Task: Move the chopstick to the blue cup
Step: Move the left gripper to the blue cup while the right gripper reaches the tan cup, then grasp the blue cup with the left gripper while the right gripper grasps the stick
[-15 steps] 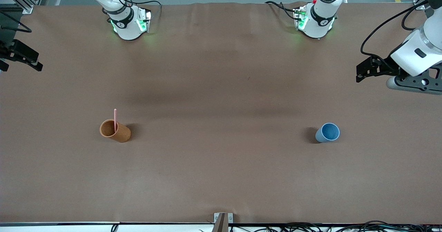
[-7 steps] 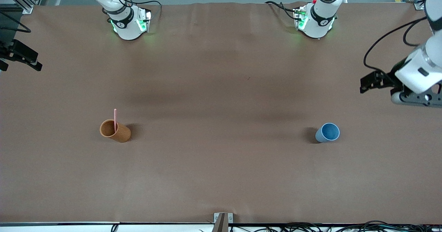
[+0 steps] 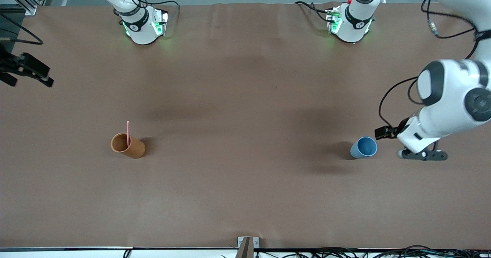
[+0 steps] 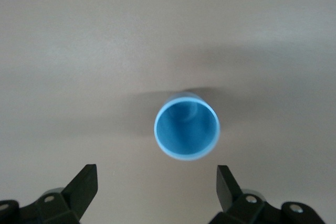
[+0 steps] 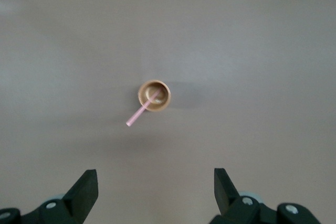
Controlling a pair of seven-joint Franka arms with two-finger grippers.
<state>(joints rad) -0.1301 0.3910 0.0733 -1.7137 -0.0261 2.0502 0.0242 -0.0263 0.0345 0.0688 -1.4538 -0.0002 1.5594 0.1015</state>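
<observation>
Brown paper covered the whole bench [image 3: 245,96], which bore only two cups, well apart. At lower left of the front view stood the orange-brown cup [image 3: 127,145] with the chopstick [image 3: 128,130] leaning in it, one end sticking above the rim. The blue cup [image 3: 363,147] stood toward the left arm's end. Just beside it hung the left tool [image 3: 384,132], spread wide, holding nothing. At the frame's left edge the right tool [image 3: 28,73] was likewise open and unladen. The left wrist view and the front view both showed the blue cup's bare inside.
</observation>
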